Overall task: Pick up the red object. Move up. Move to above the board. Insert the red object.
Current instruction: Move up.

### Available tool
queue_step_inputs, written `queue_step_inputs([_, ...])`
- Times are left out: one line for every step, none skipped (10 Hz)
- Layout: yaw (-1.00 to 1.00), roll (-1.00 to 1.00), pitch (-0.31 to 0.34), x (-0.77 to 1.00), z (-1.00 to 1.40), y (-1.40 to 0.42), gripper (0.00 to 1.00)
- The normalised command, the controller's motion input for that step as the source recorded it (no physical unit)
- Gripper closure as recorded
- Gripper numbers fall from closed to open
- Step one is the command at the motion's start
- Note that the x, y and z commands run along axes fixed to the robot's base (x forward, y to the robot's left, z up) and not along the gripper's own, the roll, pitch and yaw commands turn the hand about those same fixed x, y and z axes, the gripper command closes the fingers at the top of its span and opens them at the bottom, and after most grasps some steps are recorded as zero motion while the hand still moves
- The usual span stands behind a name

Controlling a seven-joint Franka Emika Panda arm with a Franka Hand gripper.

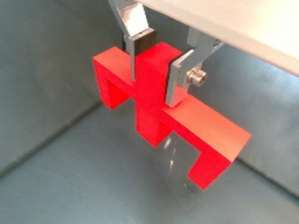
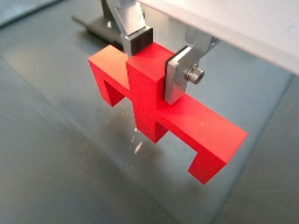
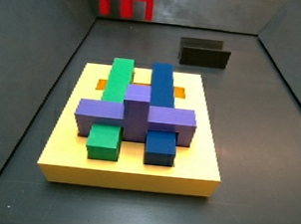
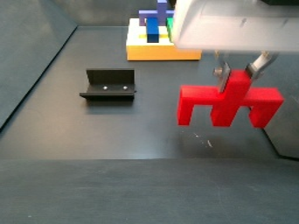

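Both wrist views look closely down the hand [image 1: 163, 57]; side views face oppositely.

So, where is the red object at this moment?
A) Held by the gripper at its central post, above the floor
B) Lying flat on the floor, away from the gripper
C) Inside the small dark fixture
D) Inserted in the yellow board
A: in both wrist views the gripper has its fingers closed on the central post of the red object, and a side view shows it hanging above the floor, far from the board.
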Motion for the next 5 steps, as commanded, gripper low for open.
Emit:
queue_step_inputs([0.01, 0.05, 0.055, -0.09, 0.4, -0.03, 1.0])
queue_step_inputs([0.01, 0.05, 0.055, -0.09, 0.4, -0.03, 1.0])
queue_step_inputs([0.02, 0.07, 0.041, -0.06, 0.29, -0.02, 1.0])
queue_step_inputs([0.02, 0.07, 0.046, -0.07, 0.28, -0.02, 1.0])
queue_step_inputs([0.01, 0.08, 0.052, -0.06, 0.23, -0.02, 1.0])
